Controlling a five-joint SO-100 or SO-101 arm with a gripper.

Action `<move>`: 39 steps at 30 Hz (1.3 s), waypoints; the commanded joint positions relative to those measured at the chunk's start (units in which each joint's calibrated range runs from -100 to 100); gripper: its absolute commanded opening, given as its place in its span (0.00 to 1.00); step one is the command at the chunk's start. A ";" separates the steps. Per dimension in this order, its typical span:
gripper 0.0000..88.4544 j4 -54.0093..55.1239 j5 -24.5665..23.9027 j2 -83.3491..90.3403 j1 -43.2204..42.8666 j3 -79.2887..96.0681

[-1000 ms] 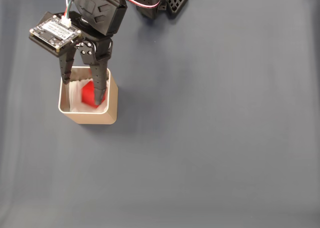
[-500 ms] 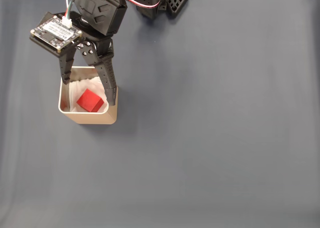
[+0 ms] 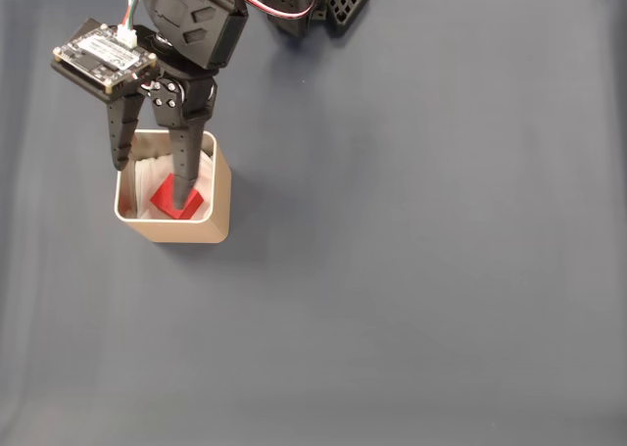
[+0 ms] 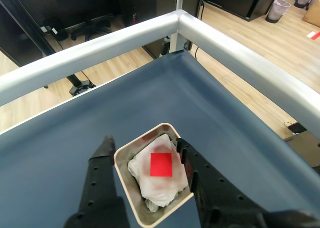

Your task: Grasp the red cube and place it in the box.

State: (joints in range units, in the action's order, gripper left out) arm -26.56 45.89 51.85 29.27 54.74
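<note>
The bench (image 3: 421,270) is covered in a smooth dark blue-grey sheet, evenly lit, with soft pale streaks toward its left side in the fixed view. In the wrist view a rounded silver metal rail (image 4: 240,52) frames the bench's far edges and meets at a corner. Beyond it lies a light wooden plank floor (image 4: 265,32). Dark furniture stands at the far side, with a black chair base (image 4: 87,27) far left and a small waste bin (image 4: 278,8) far right

The bright red cube (image 4: 161,164) lies free on crumpled white lining inside the tan, round-cornered box (image 4: 131,207), which stands upright on the dark blue counter (image 3: 421,270).
</note>
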 commanded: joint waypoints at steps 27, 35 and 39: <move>0.00 0.10 -1.22 28.68 -25.12 18.19; 0.00 -1.38 -0.10 37.68 -25.90 32.50; 0.00 -1.46 0.20 42.09 -25.97 40.16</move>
State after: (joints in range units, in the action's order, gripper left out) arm -27.94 45.69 90.28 3.42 91.26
